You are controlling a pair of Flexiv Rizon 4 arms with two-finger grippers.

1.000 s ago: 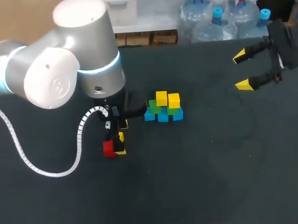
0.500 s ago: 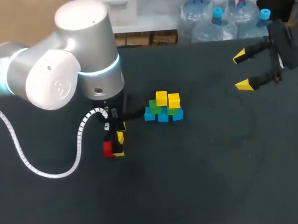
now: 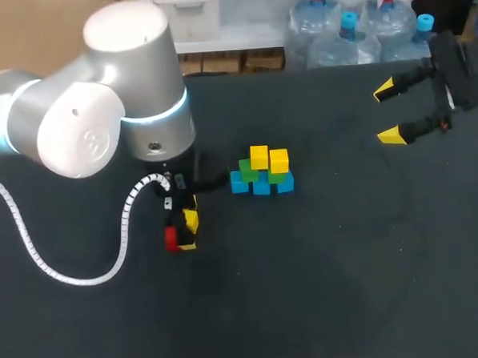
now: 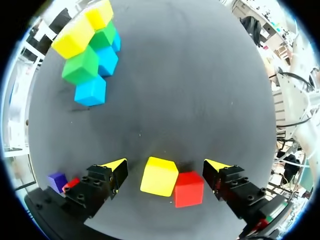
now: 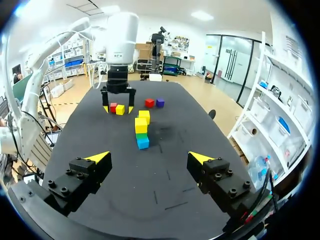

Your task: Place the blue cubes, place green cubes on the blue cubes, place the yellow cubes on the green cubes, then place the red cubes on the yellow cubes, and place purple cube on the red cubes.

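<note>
My left gripper hangs with its fingers apart, low over the table, off the left side of the stack and apart from it. Between the fingers sit a loose yellow cube and a red cube, touching each other. A purple cube and another red one lie farther out from the stack. My right gripper is open too, well off the stack's right.

These cubes look light, hard and smooth-faced. I would pinch one on two opposite flat sides at mid-height. Closing as I stand would likely trap both, so I'd shift to single one out.
</note>
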